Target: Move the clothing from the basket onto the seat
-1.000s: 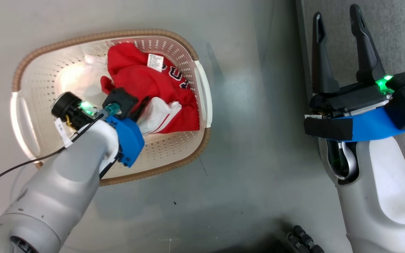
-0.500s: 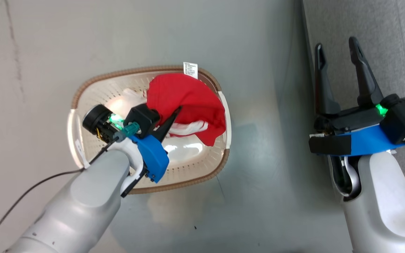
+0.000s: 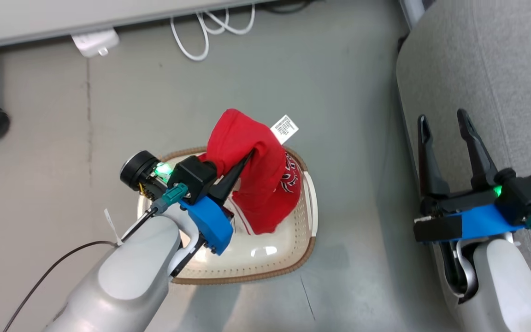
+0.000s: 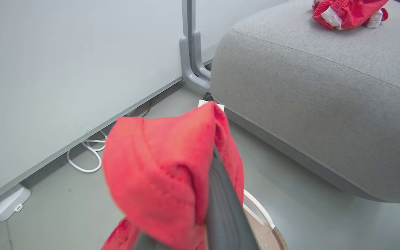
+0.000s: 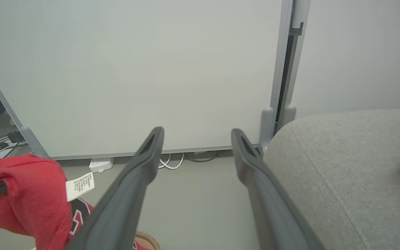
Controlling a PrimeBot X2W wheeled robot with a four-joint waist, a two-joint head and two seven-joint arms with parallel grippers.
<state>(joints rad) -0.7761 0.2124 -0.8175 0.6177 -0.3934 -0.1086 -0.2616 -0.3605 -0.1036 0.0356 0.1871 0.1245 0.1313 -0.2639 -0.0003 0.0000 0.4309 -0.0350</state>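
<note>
Red soft fabric is hanging from the left gripper (image 3: 248,156), whose two long dark fingers are pinching shut on a fold of the red sports garment with white-and-black lettering (image 3: 265,189). It is dangling above the cream-white perforated plastic laundry basket with the brown woven-look rim (image 3: 310,240), its white care label (image 3: 285,129) sticking out at the top. Whether its lower end is touching the basket floor, I cannot tell. The right gripper (image 3: 441,116) is idling with its fingers spread wide and nothing between them, hovering over the edge of the large grey fabric-upholstered sofa seat (image 3: 486,64), well apart from the basket across the grey floor (image 3: 348,115). In the left wrist view a second red garment with white trim (image 4: 347,12) is lying bunched on top of that seat, so I judge one piece delivered and this one halfway. What is remaining: carrying the held garment across to the cushion, letting go, and checking that nothing is hiding under it in the basket.
</note>
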